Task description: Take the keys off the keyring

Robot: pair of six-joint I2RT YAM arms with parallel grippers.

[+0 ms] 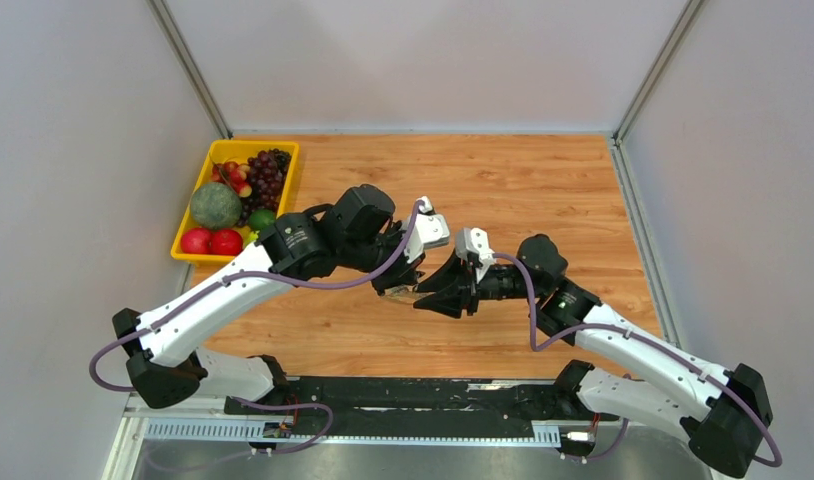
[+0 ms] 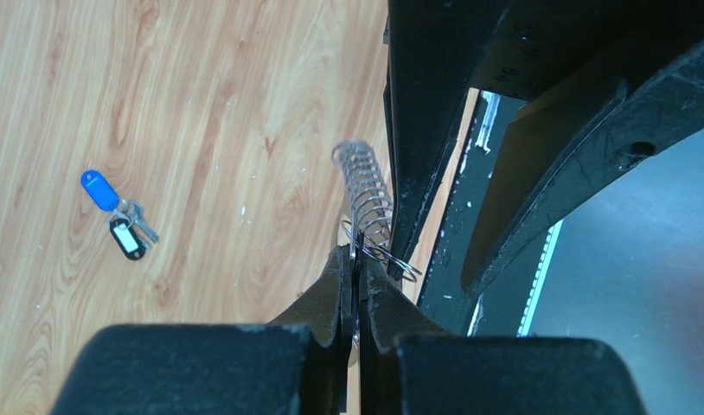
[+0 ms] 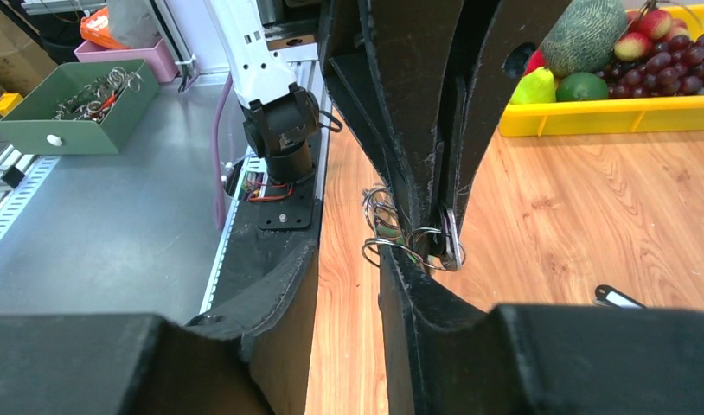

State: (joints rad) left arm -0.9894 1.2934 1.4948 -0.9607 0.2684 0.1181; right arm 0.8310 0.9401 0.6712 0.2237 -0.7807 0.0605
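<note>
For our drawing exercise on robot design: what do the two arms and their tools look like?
Both the left arm and right arm have white link shells between bulky black joint housings. A purple cable loops loosely along each. The left tool and right tool have matte black fingers tapering to narrow tips.

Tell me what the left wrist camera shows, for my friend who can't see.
The left gripper pinches a silvery, springy keyring over a wooden table. The right gripper's black fingers crowd in from the right. Further left, the keys, one tagged blue and one black, lie on the wood.
</note>
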